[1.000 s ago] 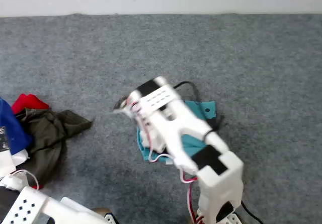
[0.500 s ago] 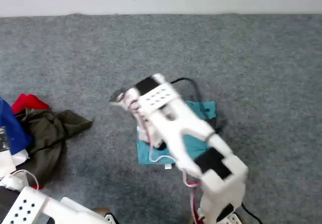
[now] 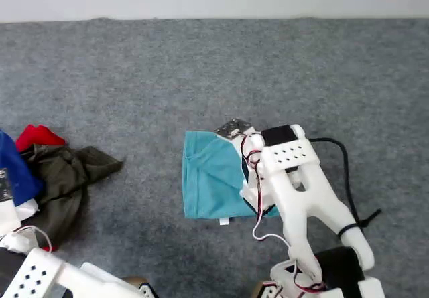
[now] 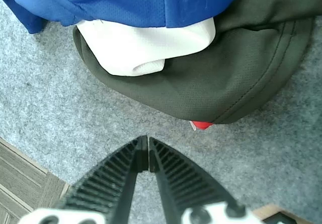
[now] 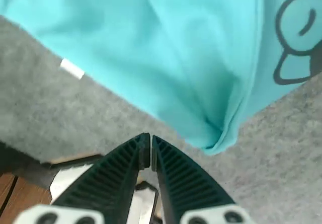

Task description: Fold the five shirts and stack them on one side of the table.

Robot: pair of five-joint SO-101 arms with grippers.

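Looking down from above, we see a teal shirt (image 3: 211, 174) lying flat near the middle of the gray table (image 3: 322, 77). It is folded into a neat block. A small white tag (image 3: 223, 221) sticks out at its near edge. The white right arm (image 3: 295, 184) reaches over the right part of the teal shirt and hides it there.

From the right wrist camera we see the right gripper (image 5: 146, 151). Its two black fingers are pressed together, and nothing is between them. The tips hang over the gray table, just beside a corner of the teal shirt. We cannot tell if they touch the table. A dark line drawing (image 5: 297, 32) is on the shirt near one edge.

Four more shirts lie in a messy pile at the left edge of the table, well apart from the teal shirt. We see a red shirt (image 3: 37, 136) at the back and a dark green shirt (image 3: 67, 174) spread out beside it. A blue shirt (image 4: 151, 2) lies on top of a white shirt (image 4: 146, 48), and both rest on the dark green one. None of these four is folded.

The left gripper (image 4: 149, 156) is pinched tight too, and it holds nothing. It hangs over the gray table, near the edge of the dark green shirt, where a bit of red peeks out.
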